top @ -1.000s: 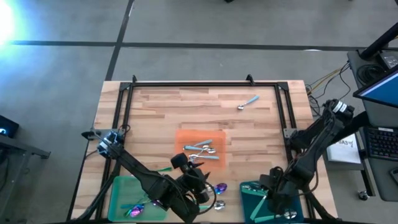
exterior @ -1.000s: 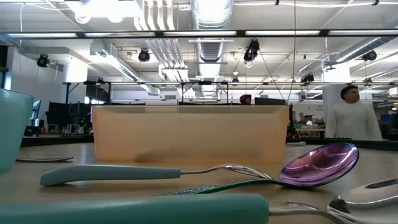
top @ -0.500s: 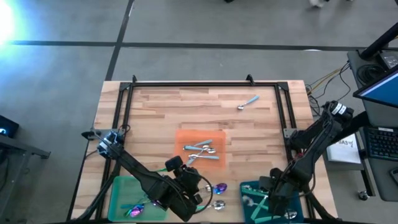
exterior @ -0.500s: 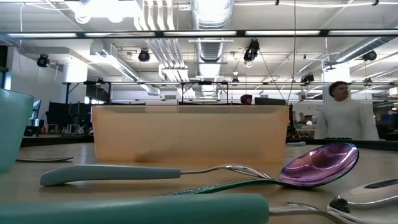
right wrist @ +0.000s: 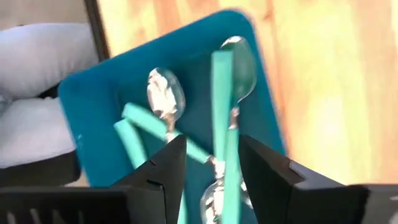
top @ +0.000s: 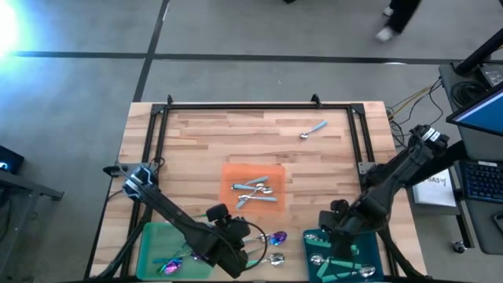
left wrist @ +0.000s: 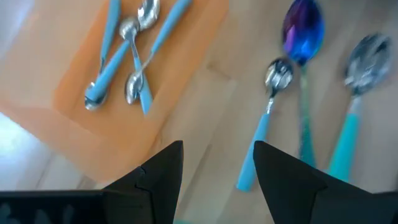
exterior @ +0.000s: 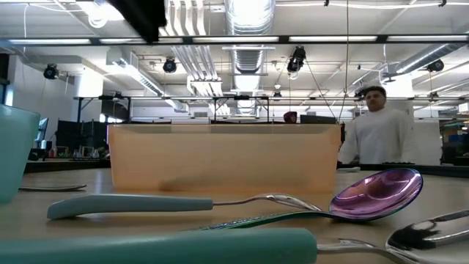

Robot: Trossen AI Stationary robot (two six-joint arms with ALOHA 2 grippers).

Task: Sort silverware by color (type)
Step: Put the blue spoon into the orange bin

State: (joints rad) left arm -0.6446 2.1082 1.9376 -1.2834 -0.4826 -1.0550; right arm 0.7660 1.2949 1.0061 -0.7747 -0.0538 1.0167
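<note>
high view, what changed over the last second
The right gripper lifted off the teal tray toward the table's middle, fingers open, spoons left in it. The left gripper drew back slightly near the loose spoons. Orange tray and far spoon unchanged.

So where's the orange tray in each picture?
High view: the orange tray lies mid-table, light-blue spoons inside it.
Low view: its wall stands straight across the middle, behind the purple spoon.
Left wrist view: it fills the upper-left corner.
Right wrist view: not in it.
Shared landmark: the light-blue spoons lying in it.
</note>
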